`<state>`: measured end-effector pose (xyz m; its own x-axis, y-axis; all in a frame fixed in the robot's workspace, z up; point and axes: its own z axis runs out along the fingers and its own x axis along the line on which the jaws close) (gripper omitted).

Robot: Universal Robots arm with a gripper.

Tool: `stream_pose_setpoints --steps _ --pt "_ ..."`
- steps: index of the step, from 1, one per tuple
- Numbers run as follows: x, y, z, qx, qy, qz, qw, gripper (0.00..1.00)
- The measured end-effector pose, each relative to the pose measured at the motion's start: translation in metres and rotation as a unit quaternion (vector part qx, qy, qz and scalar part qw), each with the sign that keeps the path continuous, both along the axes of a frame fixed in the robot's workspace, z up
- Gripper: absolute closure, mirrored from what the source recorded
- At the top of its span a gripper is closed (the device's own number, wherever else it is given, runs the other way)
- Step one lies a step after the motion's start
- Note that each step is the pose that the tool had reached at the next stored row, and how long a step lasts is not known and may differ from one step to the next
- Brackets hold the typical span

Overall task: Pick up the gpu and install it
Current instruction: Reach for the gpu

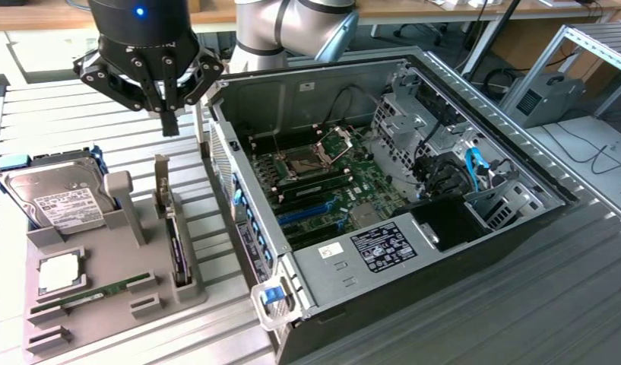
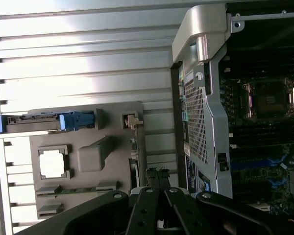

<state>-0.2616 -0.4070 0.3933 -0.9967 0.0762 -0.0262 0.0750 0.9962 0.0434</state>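
The gpu (image 1: 175,242) is a thin black card with a silver bracket at its far end. It stands on edge in a slot of the grey holder tray (image 1: 118,262), just beside the open computer case (image 1: 289,262). My gripper (image 1: 169,125) hangs above the card's far end and apart from it, fingers shut with nothing between them. In the wrist view the shut gripper (image 2: 157,177) points down over the card's thin edge (image 2: 133,164) and its bracket (image 2: 132,120).
The tray also holds a silver hard drive (image 1: 57,199) with blue rails, a square chip (image 1: 58,272) and a green memory stick (image 1: 92,293). Inside the case lies the motherboard with blue slots (image 1: 312,213). The case wall (image 2: 206,112) stands close to the card.
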Motion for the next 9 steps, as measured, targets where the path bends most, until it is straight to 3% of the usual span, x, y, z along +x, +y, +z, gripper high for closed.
stream_pose_setpoints --steps 9 --pt "0.0 -0.0022 0.0 -0.0004 0.0 0.0 1.0 0.89"
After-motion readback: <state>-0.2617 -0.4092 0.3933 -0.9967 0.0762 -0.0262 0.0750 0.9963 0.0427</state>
